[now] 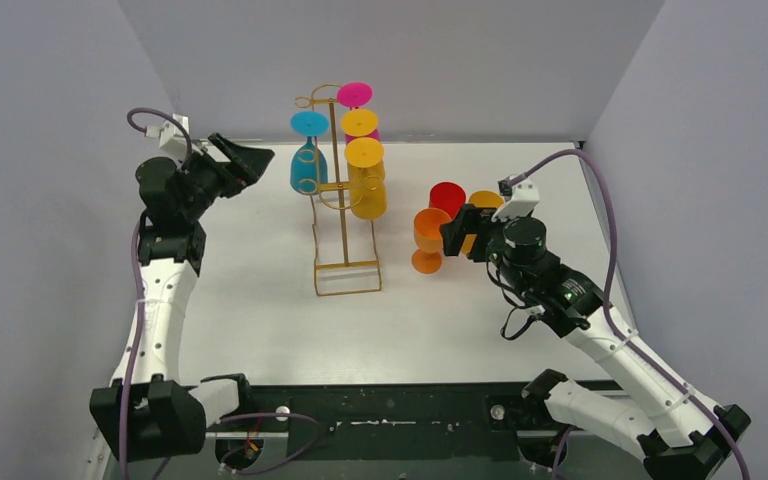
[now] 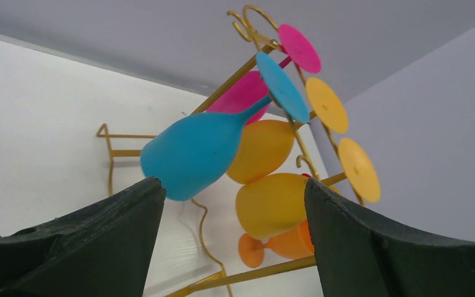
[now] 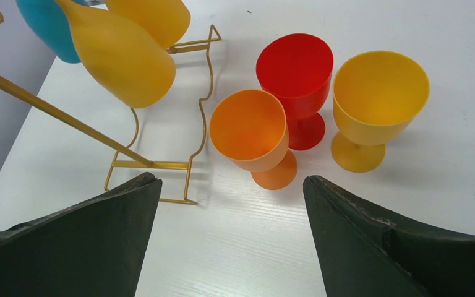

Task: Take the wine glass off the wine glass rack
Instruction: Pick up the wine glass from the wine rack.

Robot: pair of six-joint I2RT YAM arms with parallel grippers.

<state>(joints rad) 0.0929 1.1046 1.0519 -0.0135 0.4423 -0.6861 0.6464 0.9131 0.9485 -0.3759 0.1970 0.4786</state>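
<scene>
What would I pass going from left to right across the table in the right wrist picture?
wine glass rack → orange glass → red glass → yellow glass. The three glasses stand upright on the table.

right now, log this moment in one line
rack: four glasses hanging | left fingers: open, aimed at blue glass, not touching | right fingers: open, empty | table: orange glass, red glass, yellow glass upright
</scene>
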